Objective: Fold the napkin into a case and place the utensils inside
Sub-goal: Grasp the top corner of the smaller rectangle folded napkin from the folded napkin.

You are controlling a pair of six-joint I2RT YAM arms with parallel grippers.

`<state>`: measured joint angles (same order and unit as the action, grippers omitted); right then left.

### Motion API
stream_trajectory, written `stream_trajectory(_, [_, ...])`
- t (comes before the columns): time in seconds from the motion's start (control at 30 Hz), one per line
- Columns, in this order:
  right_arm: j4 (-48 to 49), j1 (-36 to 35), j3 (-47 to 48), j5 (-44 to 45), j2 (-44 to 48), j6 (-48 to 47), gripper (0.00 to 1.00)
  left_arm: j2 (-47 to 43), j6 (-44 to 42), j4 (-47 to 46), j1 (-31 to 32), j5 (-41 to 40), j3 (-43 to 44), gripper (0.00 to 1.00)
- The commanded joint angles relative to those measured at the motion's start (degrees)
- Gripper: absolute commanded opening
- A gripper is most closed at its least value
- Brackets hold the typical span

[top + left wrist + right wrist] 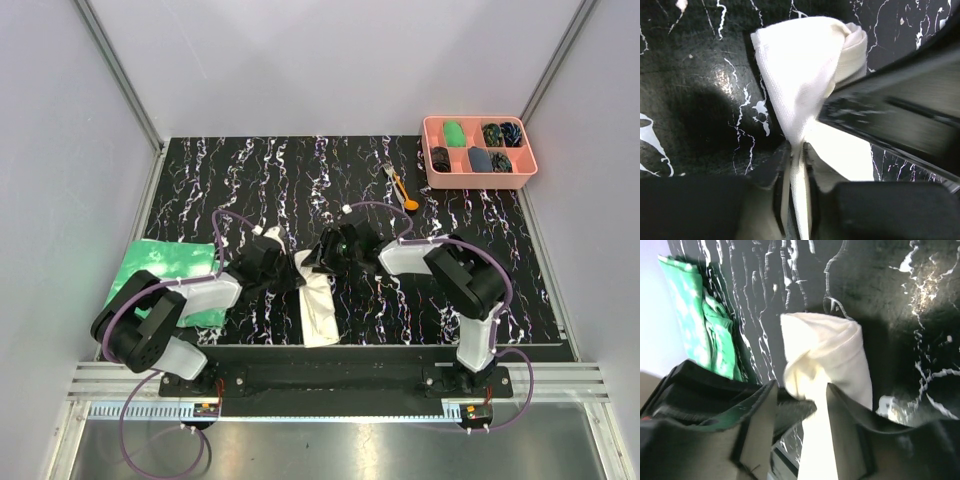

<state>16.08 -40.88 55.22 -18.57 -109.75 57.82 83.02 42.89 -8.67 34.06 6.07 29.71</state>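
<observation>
The cream-white napkin (320,310) lies as a narrow folded strip near the table's front edge, its far end bunched up (800,65) (835,355). My left gripper (291,270) (798,152) is shut on a thin fold of the napkin, with cloth pinched between both pads. My right gripper (320,262) (800,395) stands open over the same bunched end; cloth sits in the gap and neither pad presses it. The utensils (401,186), a fork and an orange spoon, lie at the back right, away from both grippers.
A green-and-white mottled cloth (165,268) (695,320) lies at the left edge under the left arm. A pink compartment tray (430,150) with dark and green items stands in the far right corner. The dark marbled mat (250,180) covers the table.
</observation>
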Motion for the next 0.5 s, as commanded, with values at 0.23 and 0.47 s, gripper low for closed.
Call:
stream_trajectory(0.23, [-13.44,2.48,5.68,-1.12,3.94,-12.38,0.33,-1.55,-0.53,-1.09,-0.14,0.18,-1.85,0.04])
stream_trajectory(0.47, [-10.98,2.48,7.35,-2.35,-0.28,-13.79,0.12,-2.51,-0.53,-0.65,-0.05,0.09,-1.77,0.02])
